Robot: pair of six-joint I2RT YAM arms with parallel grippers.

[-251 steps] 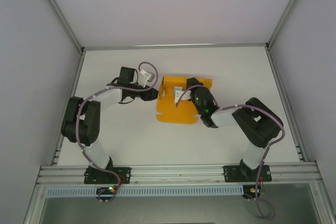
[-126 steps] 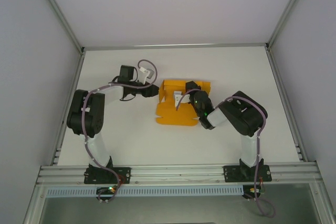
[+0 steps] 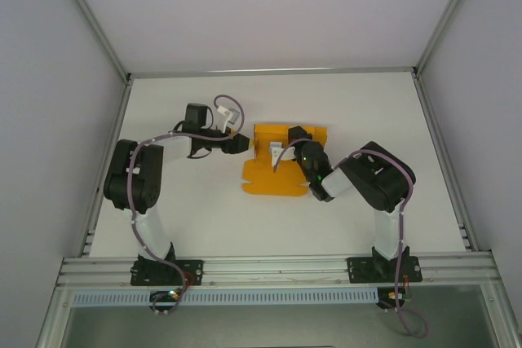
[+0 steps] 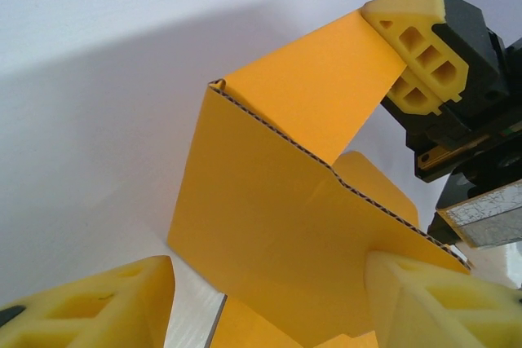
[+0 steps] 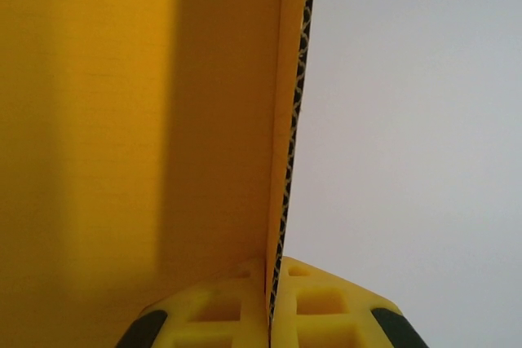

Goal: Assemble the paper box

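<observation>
White matte table [image 3: 204, 218], centre: orange-yellow corrugated card sheet [image 3: 273, 178], die-cut, flaps partly raised. Left gripper [image 4: 265, 291] at its 9 o'clock, ribbed yellow fingers apart facing an upright panel. Right gripper [image 5: 273, 303] at 12 o'clock, clamped on a fluted edge.

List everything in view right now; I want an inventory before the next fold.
paper box: one, orange-yellow corrugated card, mid-table between the arms, partly folded with a panel raised.
table: one, white, under the card and the arms.
frame rail: one, silver aluminium, along the near edge, carrying both arm bases.
cables: two, grey-purple, one looped along each arm.
left gripper: one, black with yellow fingers, at the paper box's left side, jaws part open, facing the raised panel.
right gripper: one, black with yellow fingers, over the paper box, shut on a card edge.
</observation>
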